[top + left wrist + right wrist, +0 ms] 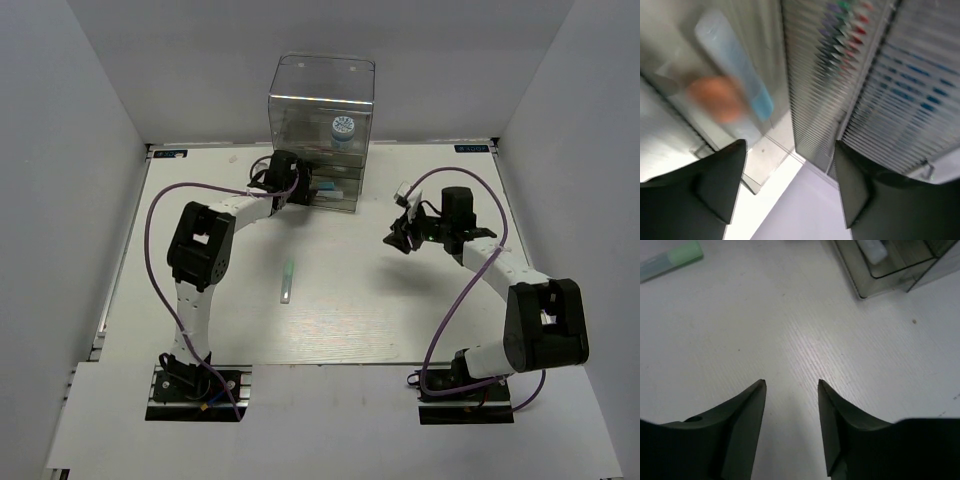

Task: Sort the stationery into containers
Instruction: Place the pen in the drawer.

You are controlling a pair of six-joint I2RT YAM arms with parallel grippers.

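The clear drawer cabinet point(320, 95) stands at the far middle of the table, with the blue-white roll point(343, 127) inside an upper drawer. My left gripper point(303, 188) is open right at the cabinet's lower left front; in its wrist view point(790, 150) the jaws stand wide apart against ribbed clear plastic point(815, 90), and a blurred orange cap point(715, 97) and a light-blue marker point(742, 80) show through the wall. A mint-green marker point(288, 282) lies on the table and also shows in the right wrist view point(670, 259). My right gripper point(402, 238) point(791, 384) is open and empty above bare table.
A low drawer point(335, 192) sticks out from the cabinet front with a light-blue item in it. Its corner shows in the right wrist view point(890, 270). White walls close the table on the left, back and right.
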